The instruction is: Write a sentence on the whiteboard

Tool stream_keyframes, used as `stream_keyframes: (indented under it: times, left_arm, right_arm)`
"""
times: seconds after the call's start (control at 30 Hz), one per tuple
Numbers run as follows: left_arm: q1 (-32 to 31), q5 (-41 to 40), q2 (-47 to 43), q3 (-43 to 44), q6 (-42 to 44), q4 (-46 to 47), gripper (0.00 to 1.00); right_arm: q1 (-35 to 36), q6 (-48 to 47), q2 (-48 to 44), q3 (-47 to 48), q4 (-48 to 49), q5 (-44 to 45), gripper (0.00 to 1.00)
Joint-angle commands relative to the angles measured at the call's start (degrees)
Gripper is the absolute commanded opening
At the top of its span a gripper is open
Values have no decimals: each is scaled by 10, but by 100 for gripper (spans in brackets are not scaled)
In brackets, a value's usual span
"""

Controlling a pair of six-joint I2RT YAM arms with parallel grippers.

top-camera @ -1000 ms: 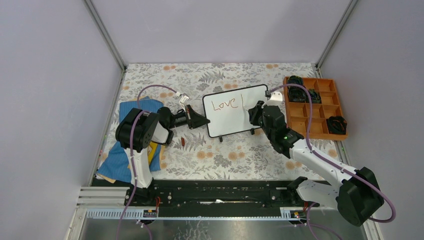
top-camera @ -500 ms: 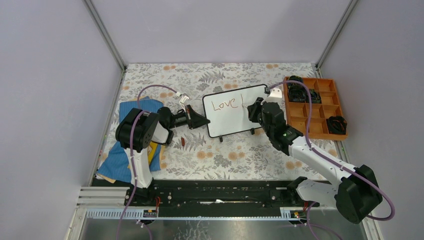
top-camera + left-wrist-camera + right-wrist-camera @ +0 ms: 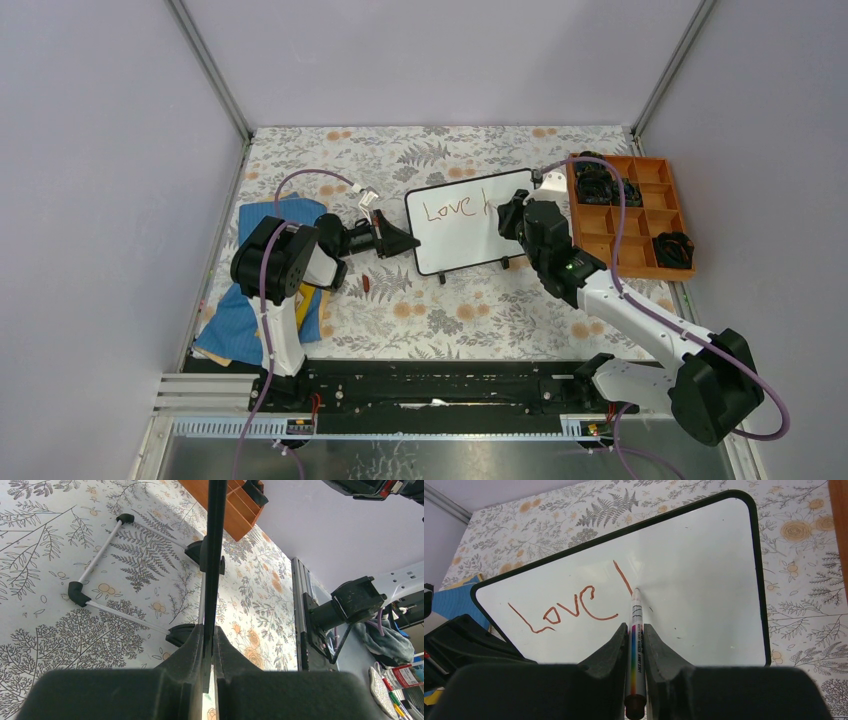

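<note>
The whiteboard (image 3: 462,243) stands tilted at mid-table on its small black feet. My left gripper (image 3: 398,240) is shut on its left edge; in the left wrist view the thin black frame (image 3: 215,540) runs straight up from between the jaws of the left gripper (image 3: 210,631). My right gripper (image 3: 636,628) is shut on a rainbow-striped marker (image 3: 636,611). Its tip touches the board (image 3: 704,585) just to the right of a single stroke. The sentence (image 3: 566,611) reads "Love" in red-brown, followed by that one slanted stroke (image 3: 623,578).
An orange compartment tray (image 3: 603,222) with black items stands right of the board, close to my right arm. Blue and yellow cloths (image 3: 245,305) lie at the left. A small red-brown object (image 3: 366,284) lies on the floral tablecloth near the left arm.
My right gripper has moved slightly toward the board's far edge with the marker. The left gripper and the board have stayed put.
</note>
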Motion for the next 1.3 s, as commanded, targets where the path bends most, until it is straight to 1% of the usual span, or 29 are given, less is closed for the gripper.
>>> stream_keyframes:
  times: [0.0, 0.3, 0.83, 1.07, 1.27]
  left_arm:
    - [-3, 2, -5, -1, 9, -26, 0]
    - [-3, 2, -6, -1, 8, -26, 0]
    - [-4, 1, -6, -1, 8, -26, 0]
    - [-5, 1, -8, -1, 11, -32, 0]
    - [-5, 2, -8, -1, 12, -33, 0]
  right_arm:
    - [-2, -10, 1, 28, 30, 28, 0]
    - [-2, -11, -2, 15, 19, 33, 0]
    - [-2, -4, -18, -25, 3, 13, 0]
    - [-2, -3, -22, -29, -9, 11, 0]
    - [-2, 2, -50, -33, -7, 17, 0]
